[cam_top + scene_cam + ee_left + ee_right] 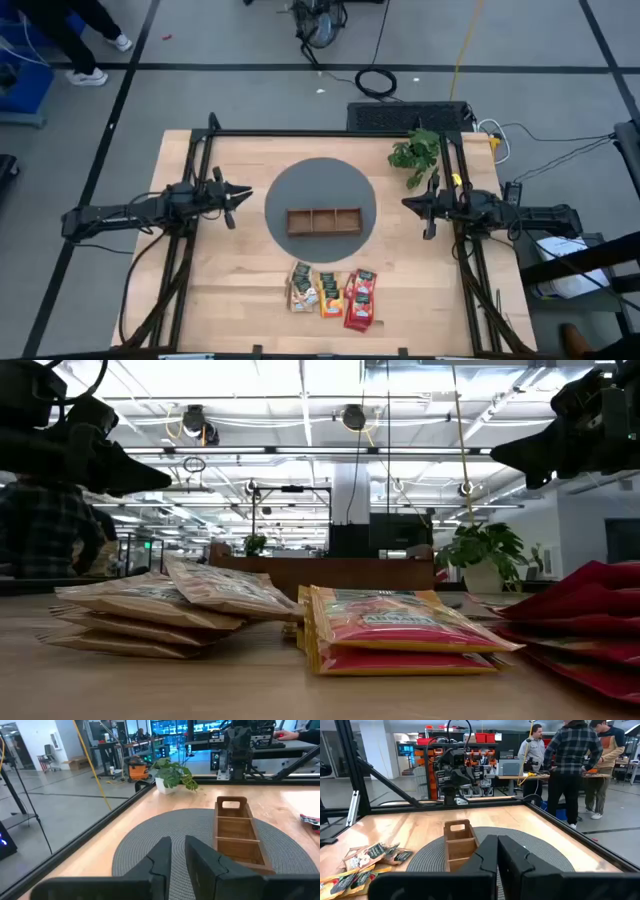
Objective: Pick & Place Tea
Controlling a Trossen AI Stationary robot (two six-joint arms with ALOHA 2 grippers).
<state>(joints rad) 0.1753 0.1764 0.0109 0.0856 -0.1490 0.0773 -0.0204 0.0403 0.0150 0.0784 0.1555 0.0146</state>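
The tea lies in three small piles near the table's front edge: tan sachets, orange-yellow ones and red ones, each with a dark green label. The lowest sachet of each pile lies flat on the wood. My left gripper hovers at the left of the round mat, its fingers a narrow gap apart, with nothing between them. My right gripper hovers at the mat's right side, shut and empty. Both are well above the table and point at the tray.
A long wooden three-compartment tray stands on a grey round mat at the table's middle. A potted plant stands at the far right. Black frame rails run along both sides. People stand in the room beyond.
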